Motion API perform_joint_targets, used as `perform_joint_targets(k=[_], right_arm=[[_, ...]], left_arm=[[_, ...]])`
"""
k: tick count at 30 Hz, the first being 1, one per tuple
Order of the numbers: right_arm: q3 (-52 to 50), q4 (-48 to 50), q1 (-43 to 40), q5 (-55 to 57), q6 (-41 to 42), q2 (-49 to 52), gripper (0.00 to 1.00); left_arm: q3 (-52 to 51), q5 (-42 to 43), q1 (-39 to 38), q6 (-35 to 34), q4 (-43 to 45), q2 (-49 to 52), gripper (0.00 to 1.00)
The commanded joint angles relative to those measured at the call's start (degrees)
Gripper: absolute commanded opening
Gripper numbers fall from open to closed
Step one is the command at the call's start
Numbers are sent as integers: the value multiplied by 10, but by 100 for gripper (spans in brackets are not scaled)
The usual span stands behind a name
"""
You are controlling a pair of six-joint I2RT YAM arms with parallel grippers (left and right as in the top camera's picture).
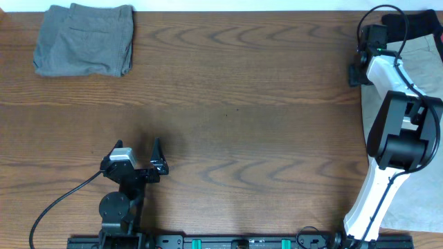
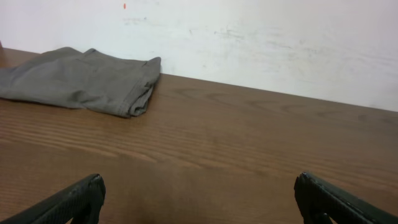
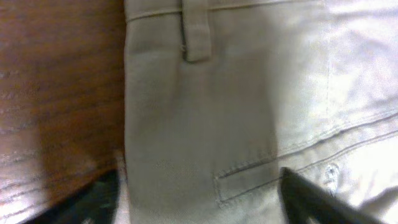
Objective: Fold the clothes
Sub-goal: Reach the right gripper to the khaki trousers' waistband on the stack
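Observation:
Pale khaki shorts (image 1: 423,50) lie at the table's right edge, mostly under my right arm. In the right wrist view the khaki shorts (image 3: 205,93) show a waistband edge, a belt loop and a back pocket. My right gripper (image 3: 198,182) is low over that edge and open: one finger is on the wood side, the other over the cloth, fabric between them. From above, the right gripper (image 1: 358,69) sits at the shorts' left border. Grey shorts (image 1: 84,39) lie folded at the far left corner. My left gripper (image 1: 136,146) hovers open and empty near the front left.
The brown wooden table (image 1: 242,104) stretches between the two arms. In the left wrist view the folded grey shorts (image 2: 81,81) lie by a white wall (image 2: 249,43), beyond the open left gripper (image 2: 199,190). A black cable (image 1: 62,200) trails from the left arm.

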Motion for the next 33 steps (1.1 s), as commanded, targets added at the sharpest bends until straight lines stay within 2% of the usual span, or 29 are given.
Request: perform_joint_targets(k=[1, 5, 10, 11, 16, 20, 33], right_arm=[[6, -1, -5, 0, 0, 20, 50], [6, -1, -5, 23, 28, 17, 36], [8, -10, -4, 63, 71, 11, 4], [9, -13, -4, 65, 79, 9, 1], [11, -28, -4, 64, 125, -20, 1], [11, -30, -4, 64, 129, -54, 4], [11, -57, -3, 37, 140, -122, 1]], left_arm=[[-11, -15, -2, 5, -19, -3, 98], [-11, -15, -2, 6, -19, -3, 98], [-11, -15, -2, 6, -19, -3, 98], [-11, -15, -2, 5, -19, -3, 98], [-11, -15, -2, 5, -19, -3, 98], [-11, -15, -2, 6, -19, -3, 98], [-11, -15, -2, 5, -19, -3, 98]])
